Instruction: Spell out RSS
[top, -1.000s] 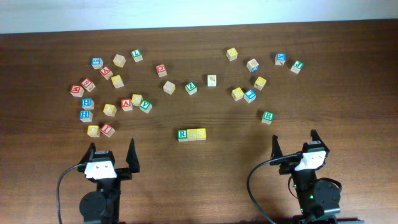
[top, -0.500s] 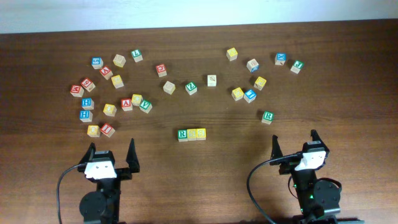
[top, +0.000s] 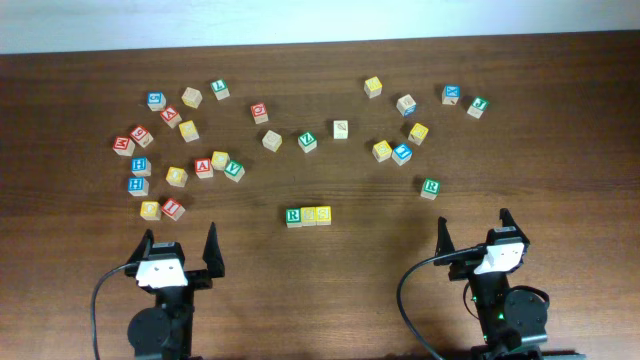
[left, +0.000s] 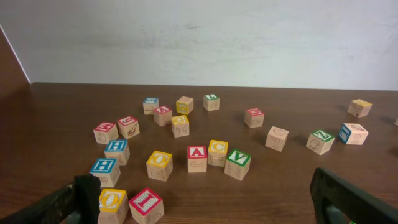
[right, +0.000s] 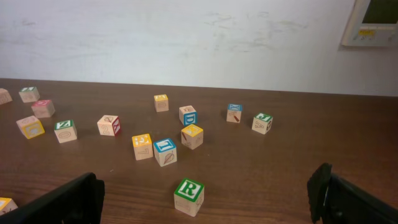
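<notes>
Overhead, the dark wooden bench (top: 560, 130) fills nearly the whole picture, with a white wall (top: 320, 20) as a strip along its far edge. Two arms sit at the near edge. The left hand (top: 180, 235) has its fingers spread wide and grips nothing. The right hand (top: 473, 222) is spread just as wide and is also empty. Both hang over bare wood, well apart from every cube.

Next in size is the left scatter of cubes (top: 185, 140), a loose group on the far left half of the bench. The left wrist view shows it closer, with a red A cube (left: 197, 158) just beside a yellow C cube (left: 217, 151) and a green V cube (left: 237, 163). A thinner right scatter of cubes (top: 405, 125) lies on the far right half.

Between the two hands and a little farther out stands the RSS row (top: 308, 215), three cubes touching side by side in a straight line. The green R cube (top: 293, 216) is at the robot's left end, and the two yellow cubes (top: 315, 214) follow to its right. Their letters are too faint to read from above.

A second green R cube (top: 430, 187) sits alone, nearer the right hand than the row is. In the right wrist view its letter faces up.
</notes>
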